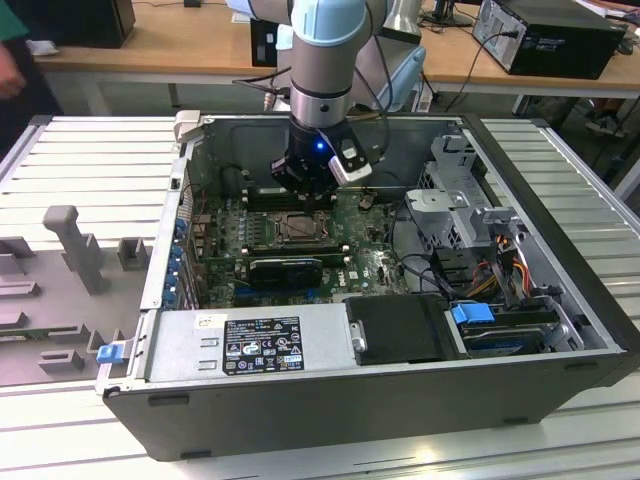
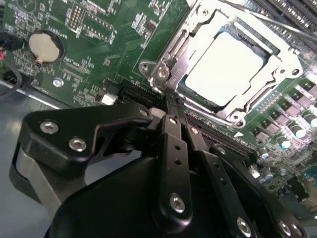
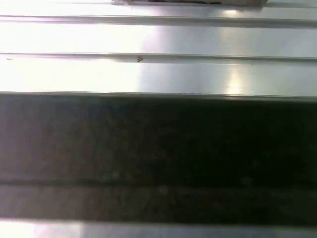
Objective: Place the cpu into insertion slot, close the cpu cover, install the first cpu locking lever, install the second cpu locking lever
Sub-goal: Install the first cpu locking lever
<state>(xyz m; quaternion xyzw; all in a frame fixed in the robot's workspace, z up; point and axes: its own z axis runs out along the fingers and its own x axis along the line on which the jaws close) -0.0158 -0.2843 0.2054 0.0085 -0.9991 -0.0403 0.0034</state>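
In the exterior view my gripper (image 1: 302, 198) hangs low inside the open computer case, just behind the insertion slot (image 1: 297, 228) on the green motherboard (image 1: 370, 265). In the second wrist view the cpu (image 2: 223, 67) lies flat in the socket, its silver top showing through the window of the cpu cover (image 2: 277, 69), which is folded down over it. My gripper (image 2: 171, 106) is shut, with its two black fingers (image 2: 174, 148) pressed together. Their tips sit at the socket's corner, by a screw (image 2: 162, 73). Nothing shows between them.
A long black expansion card (image 1: 285, 268) lies in front of the socket. A power supply (image 1: 250, 345) and black drive (image 1: 400, 328) fill the near side, a drive cage (image 1: 470, 225) the exterior view's right. A coin battery (image 2: 45, 47) sits on the board. A person's arm (image 1: 10, 60) is far left.
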